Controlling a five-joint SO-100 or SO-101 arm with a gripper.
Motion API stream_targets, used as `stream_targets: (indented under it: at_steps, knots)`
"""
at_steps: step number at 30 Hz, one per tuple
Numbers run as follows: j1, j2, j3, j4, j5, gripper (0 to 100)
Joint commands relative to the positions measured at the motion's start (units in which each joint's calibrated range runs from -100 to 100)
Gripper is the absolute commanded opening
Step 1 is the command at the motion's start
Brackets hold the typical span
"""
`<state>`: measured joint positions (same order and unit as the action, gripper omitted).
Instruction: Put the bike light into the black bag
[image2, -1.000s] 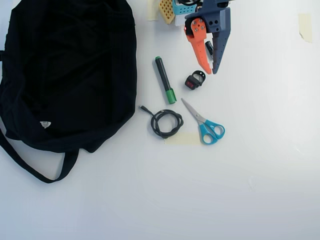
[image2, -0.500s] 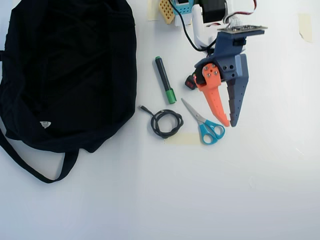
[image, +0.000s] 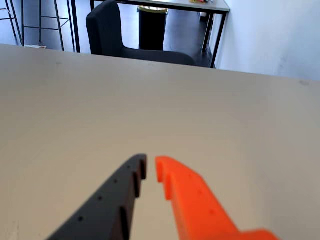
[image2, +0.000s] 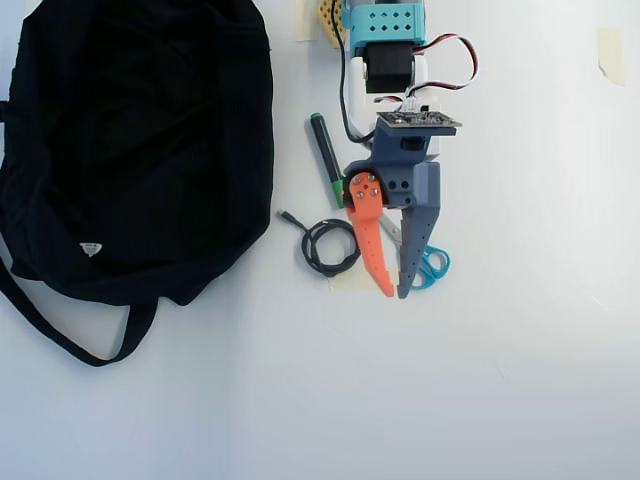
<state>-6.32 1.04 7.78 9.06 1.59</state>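
Observation:
The black bag (image2: 140, 140) lies floppy at the left of the overhead view, with a small white label and a long strap trailing toward the front. My gripper (image2: 395, 293) hangs over the table to the right of the bag, its orange and dark fingers almost together with nothing between them. In the wrist view the gripper (image: 150, 162) points over bare white table (image: 160, 110), the jaws a narrow slit apart. No bike light shows in either view; it is hidden or out of view.
A black marker with a green band (image2: 325, 155) lies beside the arm. A coiled black cable (image2: 330, 247) sits left of the fingers. Teal-handled scissors (image2: 432, 268) lie partly under the gripper. A dark chair (image: 115, 35) stands beyond the table's far edge.

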Motion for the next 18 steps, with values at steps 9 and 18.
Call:
stream_targets:
  at_steps: [9,18]
  knots:
    - [-1.1,-1.9,-2.4,1.8,0.3,2]
    - [-3.0,-3.9,-3.5,21.3,0.3,2]
